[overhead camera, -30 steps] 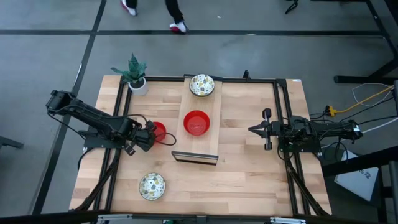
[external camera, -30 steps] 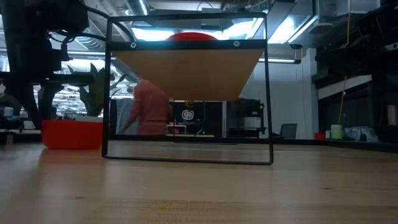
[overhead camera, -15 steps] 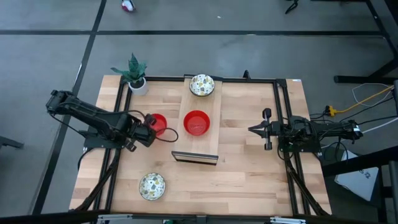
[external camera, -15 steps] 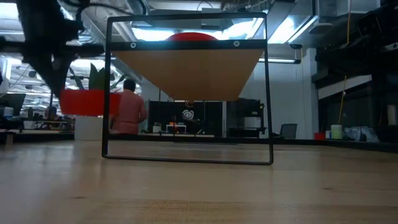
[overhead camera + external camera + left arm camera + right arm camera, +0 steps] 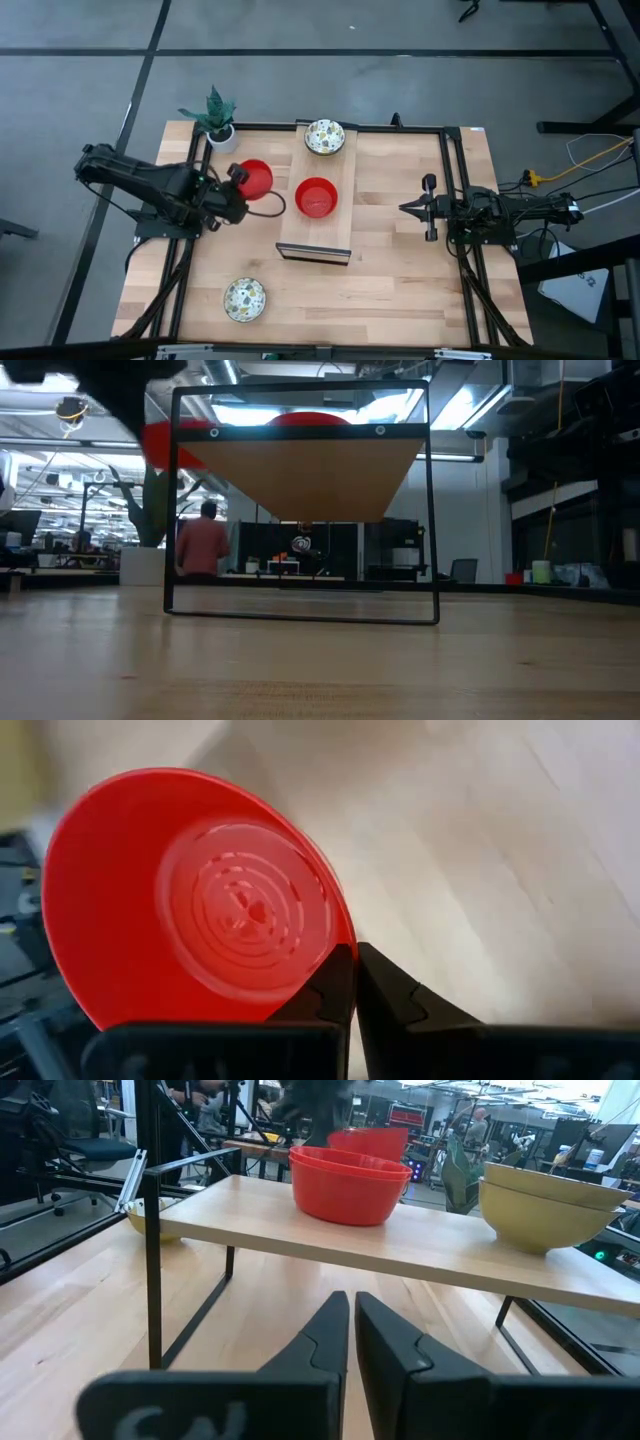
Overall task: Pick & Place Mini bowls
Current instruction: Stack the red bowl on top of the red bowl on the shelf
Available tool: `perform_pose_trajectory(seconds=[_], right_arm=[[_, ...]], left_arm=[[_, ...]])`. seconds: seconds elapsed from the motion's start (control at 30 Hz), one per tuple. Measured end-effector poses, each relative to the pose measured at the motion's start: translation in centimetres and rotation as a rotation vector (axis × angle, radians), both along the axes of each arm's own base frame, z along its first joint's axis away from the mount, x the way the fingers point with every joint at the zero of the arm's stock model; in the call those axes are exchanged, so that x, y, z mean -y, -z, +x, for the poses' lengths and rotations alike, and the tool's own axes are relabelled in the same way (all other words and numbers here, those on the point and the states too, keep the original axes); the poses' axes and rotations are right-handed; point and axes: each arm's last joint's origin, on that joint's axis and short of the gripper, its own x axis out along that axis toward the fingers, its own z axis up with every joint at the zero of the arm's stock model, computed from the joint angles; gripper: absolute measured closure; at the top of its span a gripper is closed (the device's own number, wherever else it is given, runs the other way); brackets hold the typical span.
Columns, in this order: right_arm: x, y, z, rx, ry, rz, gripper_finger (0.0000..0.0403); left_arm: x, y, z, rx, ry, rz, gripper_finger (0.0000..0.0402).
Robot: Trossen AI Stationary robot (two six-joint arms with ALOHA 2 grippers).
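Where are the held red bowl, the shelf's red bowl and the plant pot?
held red bowl (image 5: 255, 178), high view, inside bottom
shelf's red bowl (image 5: 316, 197), high view, inside bottom
plant pot (image 5: 223, 139), high view, white rim

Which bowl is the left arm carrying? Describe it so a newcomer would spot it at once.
Start at the raised wooden shelf mid-table, then look just off its left edge. There the left gripper has its fingers shut on the rim of a plain red bowl, lifted off the table. The other red bowl rests on the shelf.
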Motion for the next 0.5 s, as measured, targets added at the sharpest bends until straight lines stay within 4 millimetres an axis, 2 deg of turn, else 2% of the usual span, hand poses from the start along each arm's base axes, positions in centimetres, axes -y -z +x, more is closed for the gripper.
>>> perform_pose_trajectory(seconds=[0.3,0.5], right_arm=[[0.0,0.0,0.0,0.000,0.000,0.000,0.0377],[0.0,0.0,0.0,0.000,0.000,0.000,0.0377]], left_arm=[[0.2,-5.4,0.8,0.236,0.054,-0.032,0.0399],[0.6,-7.4,2.2,0.374,0.152,-0.011,0.0399]])
